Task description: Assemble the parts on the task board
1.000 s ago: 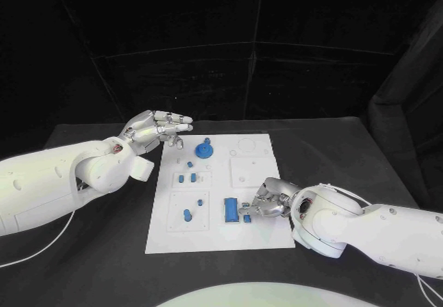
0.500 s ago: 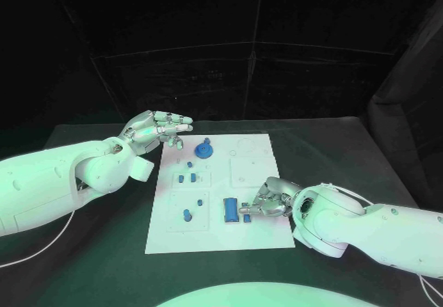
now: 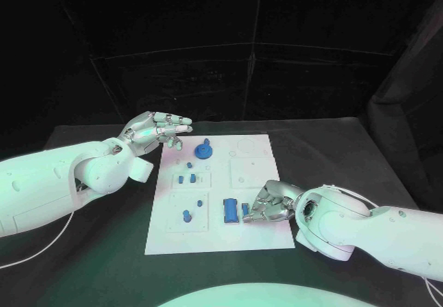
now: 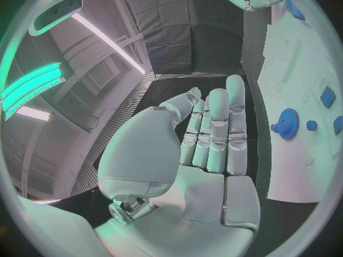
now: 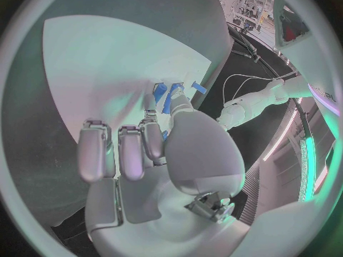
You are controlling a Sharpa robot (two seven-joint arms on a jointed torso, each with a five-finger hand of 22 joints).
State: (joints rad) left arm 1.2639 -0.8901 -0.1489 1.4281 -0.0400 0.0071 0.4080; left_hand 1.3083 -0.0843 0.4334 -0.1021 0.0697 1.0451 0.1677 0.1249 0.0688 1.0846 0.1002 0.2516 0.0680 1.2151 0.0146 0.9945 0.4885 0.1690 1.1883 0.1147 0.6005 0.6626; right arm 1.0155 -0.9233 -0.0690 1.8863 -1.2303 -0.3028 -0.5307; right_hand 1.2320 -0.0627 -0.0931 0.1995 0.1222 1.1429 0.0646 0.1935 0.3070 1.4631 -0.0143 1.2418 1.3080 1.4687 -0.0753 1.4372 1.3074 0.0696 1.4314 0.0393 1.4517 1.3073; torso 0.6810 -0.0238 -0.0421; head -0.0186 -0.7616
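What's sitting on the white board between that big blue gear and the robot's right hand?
In the head view, two small blue pieces lie between the blue gear and the right hand, plus bare white task board with empty recesses.
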